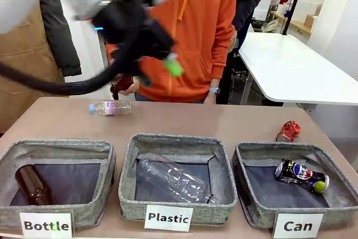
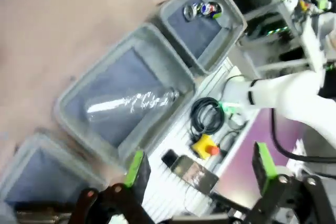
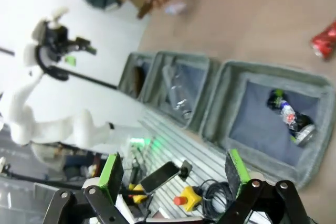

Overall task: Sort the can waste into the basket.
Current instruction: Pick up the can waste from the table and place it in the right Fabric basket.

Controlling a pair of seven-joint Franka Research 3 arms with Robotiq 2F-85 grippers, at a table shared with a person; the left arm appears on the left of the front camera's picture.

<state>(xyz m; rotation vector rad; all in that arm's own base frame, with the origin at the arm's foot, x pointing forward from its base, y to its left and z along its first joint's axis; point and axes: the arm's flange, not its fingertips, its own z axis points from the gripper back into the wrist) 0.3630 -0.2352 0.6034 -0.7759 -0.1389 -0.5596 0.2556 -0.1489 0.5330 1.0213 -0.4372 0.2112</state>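
The sort looks about half done. The black can (image 1: 301,175) with the red-white-blue logo lies on its side inside the Can basket (image 1: 278,147), toward its right side, so that piece of the can waste is in place. The crushed red can (image 1: 288,131) lies on the bench (image 1: 224,118), just beyond the far right rim of that basket and outside it, so by my reading it is the one item left to move. Neither arm is on it. The left end effector (image 2: 199,166) hangs released, its green pads spread wide with nothing between them, looking down on the row of baskets; in the front view it sits high over the far left of the bench, well apart from the red can. The right end effector (image 3: 173,171) is likewise released and empty, poised on the robot's side of the baskets, with the Can basket and the red can ahead of it. That arm seems the better placed to fetch the last can. A small clear plastic bottle (image 1: 110,107) lies on the far left of the bench, but it is no part of this sort.
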